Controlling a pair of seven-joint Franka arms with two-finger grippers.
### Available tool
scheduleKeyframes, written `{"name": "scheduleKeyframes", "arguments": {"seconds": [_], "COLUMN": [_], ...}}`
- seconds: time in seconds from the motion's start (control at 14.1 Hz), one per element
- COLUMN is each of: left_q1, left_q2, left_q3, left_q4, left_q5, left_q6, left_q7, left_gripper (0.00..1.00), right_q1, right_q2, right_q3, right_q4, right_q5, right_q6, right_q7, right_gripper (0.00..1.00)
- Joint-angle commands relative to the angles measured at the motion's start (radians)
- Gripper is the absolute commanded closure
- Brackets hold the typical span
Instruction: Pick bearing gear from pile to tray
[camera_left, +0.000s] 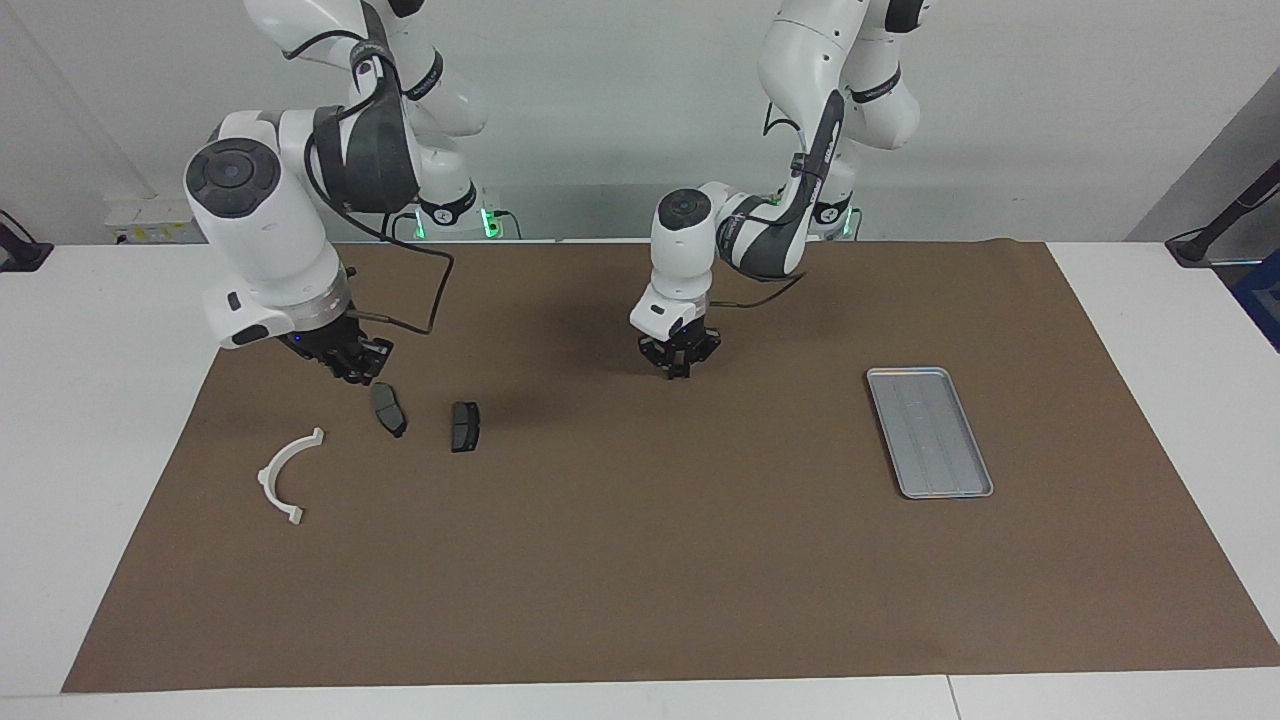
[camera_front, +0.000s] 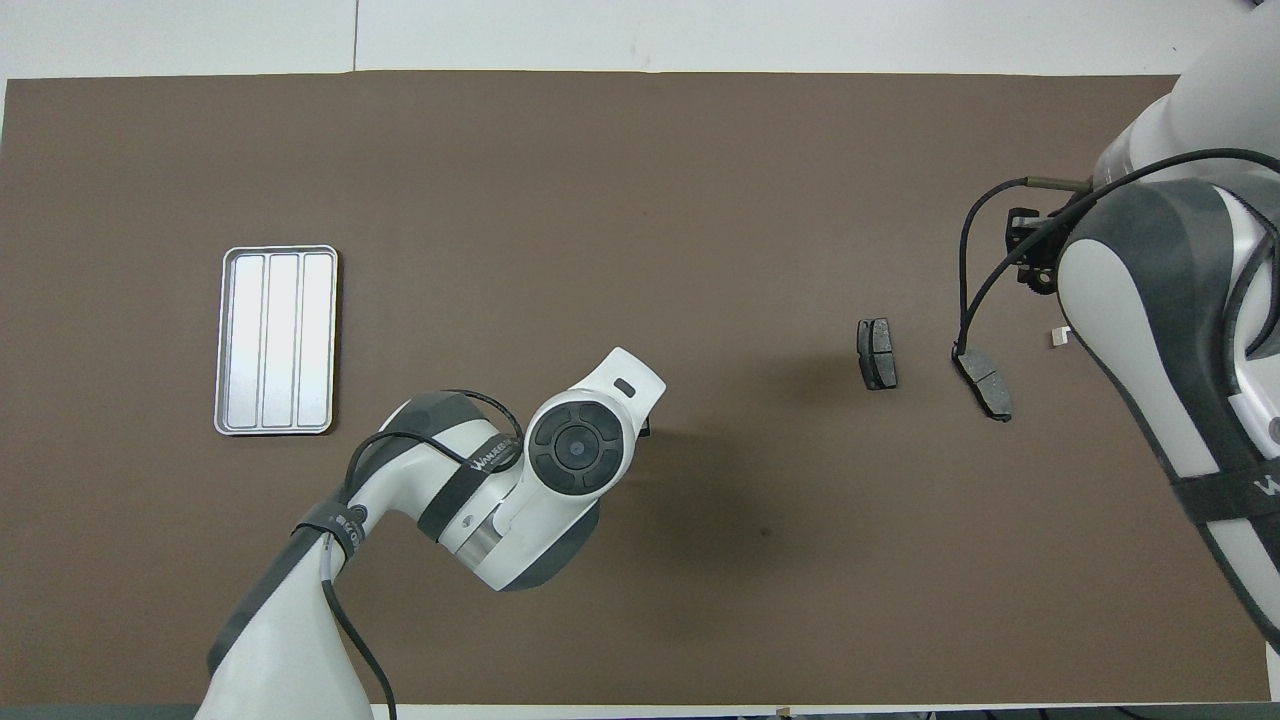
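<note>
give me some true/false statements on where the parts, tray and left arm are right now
The flat silver-grey metal tray holds no parts. True.
The two dark grey brake pads are stacked. False: they lie apart, side by side on the brown mat.
The white curved plastic arc lies in the tray. False: it lies on the mat toward the right arm's end.
The left end effector is low over the mat, between pads and tray. True.
</note>
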Motion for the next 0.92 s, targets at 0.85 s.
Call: {"name": "scheduleKeyframes", "arguments": {"seconds": [0.85], "left_q1": [0.693], "left_q2": [-0.107], "left_q3": [-0.005], "left_q4": [-0.034], "left_q5": [-0.023], "left_q6": [-0.075], "left_q7": [0.772], "left_gripper": [0.87], "right_q1": [0.166], "right_q2": [-0.010], "right_q3": [0.005], "right_q4": [-0.016], "right_q5": [0.100], "right_q6": [0.046], "right_q7": [0.333], "right_gripper": [1.00]}}
